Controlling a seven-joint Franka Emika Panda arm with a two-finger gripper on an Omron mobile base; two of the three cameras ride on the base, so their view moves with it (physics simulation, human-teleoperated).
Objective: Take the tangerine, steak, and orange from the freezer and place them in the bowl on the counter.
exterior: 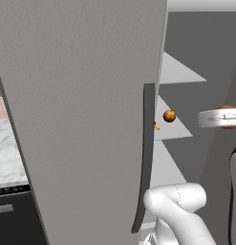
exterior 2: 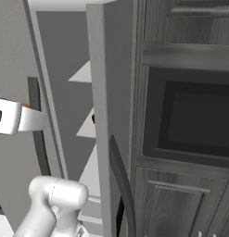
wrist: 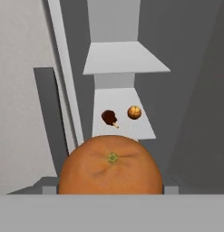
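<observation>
The tool (exterior: 227, 117) gripped the orange (wrist: 111, 167); its opening width couldn't be judged. Steak (wrist: 109, 118) and tangerine (wrist: 134, 112) waited at twelve o'clock on the freezer (exterior: 81, 119) shelf. Next, probably: carry it to the bowl.

White rounded arm links (exterior: 179, 203), dark joints.

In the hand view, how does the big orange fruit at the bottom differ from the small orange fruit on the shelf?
The big orange fruit sits right at the camera, by the gripper, and looms large; the small orange fruit rests far back on a pale freezer shelf beside the steak. The big one shows a green stem spot; the small one shows a pale patch. Both are round and orange.
</observation>
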